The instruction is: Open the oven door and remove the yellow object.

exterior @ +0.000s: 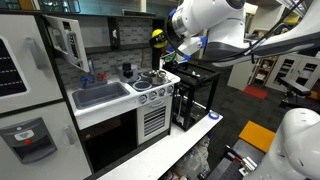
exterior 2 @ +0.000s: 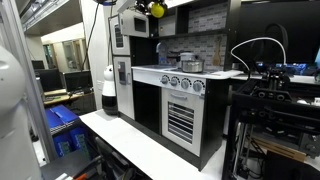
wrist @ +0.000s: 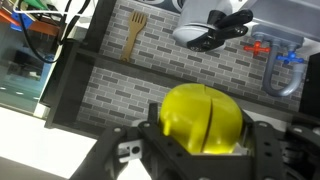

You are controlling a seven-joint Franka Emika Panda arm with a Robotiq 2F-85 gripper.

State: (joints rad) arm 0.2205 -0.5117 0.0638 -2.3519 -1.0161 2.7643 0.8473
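My gripper (wrist: 201, 140) is shut on the yellow object (wrist: 203, 118), a smooth bright ball with a seam down its middle, which fills the space between the two black fingers (wrist: 150, 150). In both exterior views the ball (exterior: 157, 38) (exterior 2: 157, 9) hangs in the air in front of the toy kitchen's upper shelf, above the stove. The oven door (exterior: 67, 42), white-framed with a dark window, stands swung open at the upper left of the kitchen. In an exterior view the door (exterior 2: 119, 36) shows at an angle beside the white oven.
Below the gripper are the stove with pots (exterior: 150, 78), a sink (exterior: 100, 95) and the larger white oven door (exterior: 110, 140). A black open frame (exterior: 195, 95) stands beside the kitchen. A wooden fork (wrist: 135, 35) hangs on the brick backsplash.
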